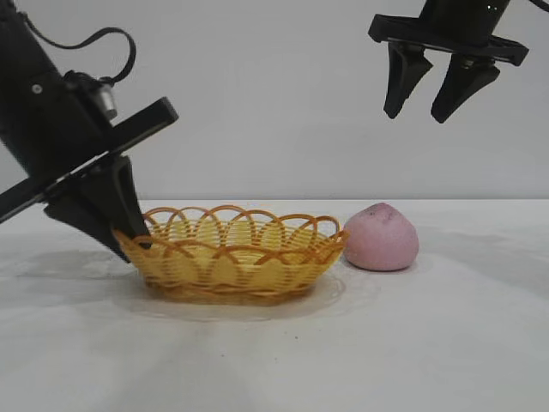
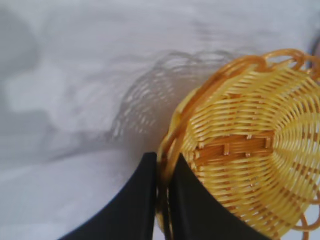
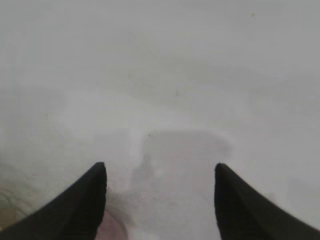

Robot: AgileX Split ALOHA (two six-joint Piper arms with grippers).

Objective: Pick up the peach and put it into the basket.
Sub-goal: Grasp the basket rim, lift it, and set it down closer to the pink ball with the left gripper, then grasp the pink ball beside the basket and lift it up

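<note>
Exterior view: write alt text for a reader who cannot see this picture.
A matte pink, dome-shaped peach sits on the white table just right of an empty yellow-orange wicker basket. The left gripper is closed on the basket's left rim, while the open right gripper hangs high above the peach.

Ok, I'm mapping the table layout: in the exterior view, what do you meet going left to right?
Left gripper, shut on the basket's left rim → basket → peach on the table beside it → right gripper, open, raised above and just right of the peach.
</note>
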